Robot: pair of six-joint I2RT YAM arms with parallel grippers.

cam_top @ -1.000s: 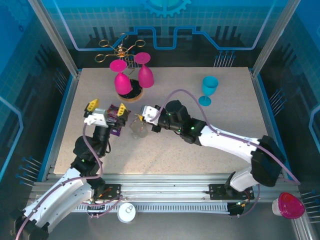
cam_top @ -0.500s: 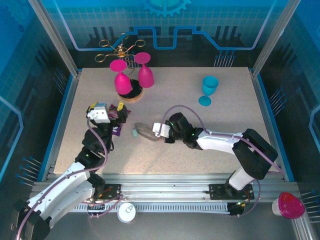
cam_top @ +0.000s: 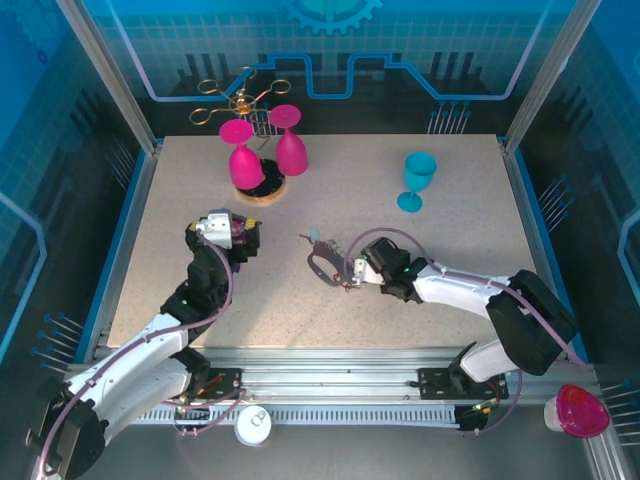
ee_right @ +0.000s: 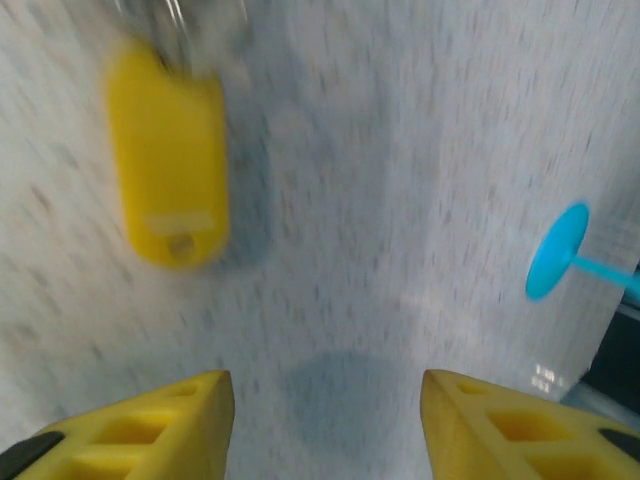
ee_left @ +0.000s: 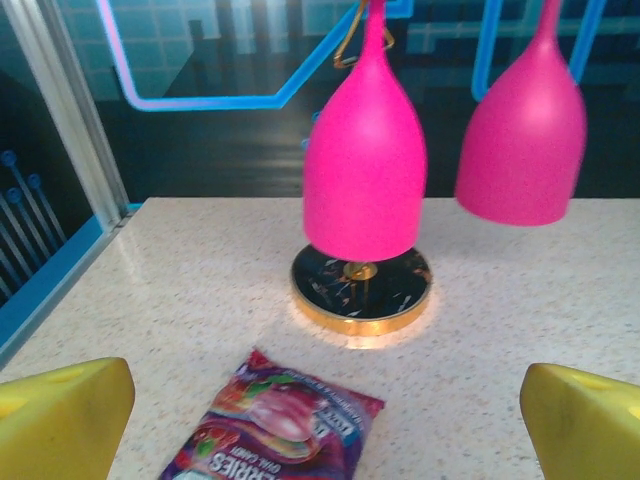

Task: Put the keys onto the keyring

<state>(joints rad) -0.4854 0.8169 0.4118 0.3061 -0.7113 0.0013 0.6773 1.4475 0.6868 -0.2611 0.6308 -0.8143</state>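
Observation:
The dark keyring [cam_top: 324, 263] lies flat on the table just left of my right gripper [cam_top: 351, 272]. A teal-headed key [cam_top: 316, 238] sticks out at the loop's far end. In the right wrist view an orange-yellow key head [ee_right: 170, 165] lies blurred on the table, ahead and to the left of my right gripper [ee_right: 325, 400], whose yellow fingers [ee_right: 150, 420] stand apart with nothing between them. My left gripper [cam_top: 235, 232] hovers wide open over a purple candy bag [ee_left: 275, 420], well left of the keyring.
Two pink glasses [ee_left: 365, 170] hang upside down over a black-and-gold round stand base [ee_left: 360, 290] at the back left. A blue goblet [cam_top: 418, 180] stands at the back right. A frame rail [cam_top: 330, 360] runs along the near edge.
My right gripper has moved right and down to the table and opened, leaving the keyring lying there. My left gripper came down over the candy bag, still open.

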